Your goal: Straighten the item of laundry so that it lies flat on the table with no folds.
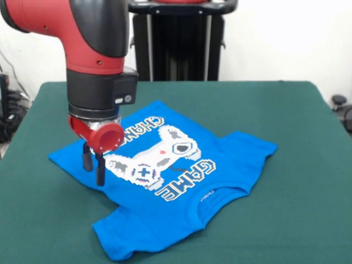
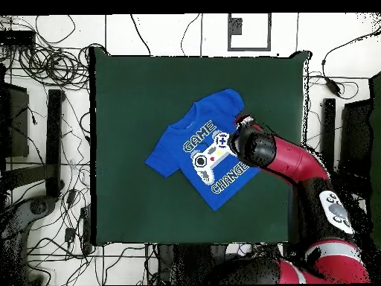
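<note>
The blue T-shirt (image 1: 231,159) lies print side up, spread over the middle of the green table (image 1: 286,104). Its collar faces the camera in the front view and its hem runs to the far left. One sleeve (image 1: 118,236) lies at the near side with a slight fold at its edge. My gripper (image 1: 93,175) hangs straight down over the shirt's left part, near the hem corner. Its two black fingers (image 1: 100,170) stand a little apart, tips a little above the cloth, holding nothing. In the overhead view the shirt (image 2: 178,153) lies at an angle on the table (image 2: 126,97), and the arm hides the gripper.
The black pedestal (image 1: 176,38) stands behind the table's far edge. The red arm (image 2: 298,160) reaches in over the table's right side in the overhead view. Cables (image 2: 52,67) and dark gear lie on the floor around the table.
</note>
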Controlling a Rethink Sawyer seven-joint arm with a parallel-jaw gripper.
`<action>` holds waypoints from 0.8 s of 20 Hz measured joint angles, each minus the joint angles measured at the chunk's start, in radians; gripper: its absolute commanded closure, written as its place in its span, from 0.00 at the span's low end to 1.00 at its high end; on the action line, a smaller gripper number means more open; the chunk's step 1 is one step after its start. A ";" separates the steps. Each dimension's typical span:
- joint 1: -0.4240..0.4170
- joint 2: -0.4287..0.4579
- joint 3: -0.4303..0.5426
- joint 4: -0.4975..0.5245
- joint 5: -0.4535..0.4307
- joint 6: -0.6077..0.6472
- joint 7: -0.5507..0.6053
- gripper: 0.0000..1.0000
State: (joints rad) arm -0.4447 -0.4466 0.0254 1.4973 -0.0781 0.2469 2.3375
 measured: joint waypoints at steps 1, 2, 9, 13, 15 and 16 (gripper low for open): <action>-0.003 -0.002 0.001 0.004 -0.003 0.000 0.000 0.00; -0.019 -0.009 0.005 0.024 -0.015 0.000 0.000 0.00; -0.060 -0.045 0.016 0.106 -0.045 0.000 0.000 0.00; -0.059 -0.070 0.024 0.153 -0.047 0.000 0.000 0.00; -0.054 -0.079 0.029 0.169 -0.047 0.000 0.000 0.00; -0.052 -0.079 0.029 0.173 -0.047 0.000 0.000 0.00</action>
State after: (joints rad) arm -0.4966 -0.5259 0.0549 1.6706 -0.1252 0.2465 2.3375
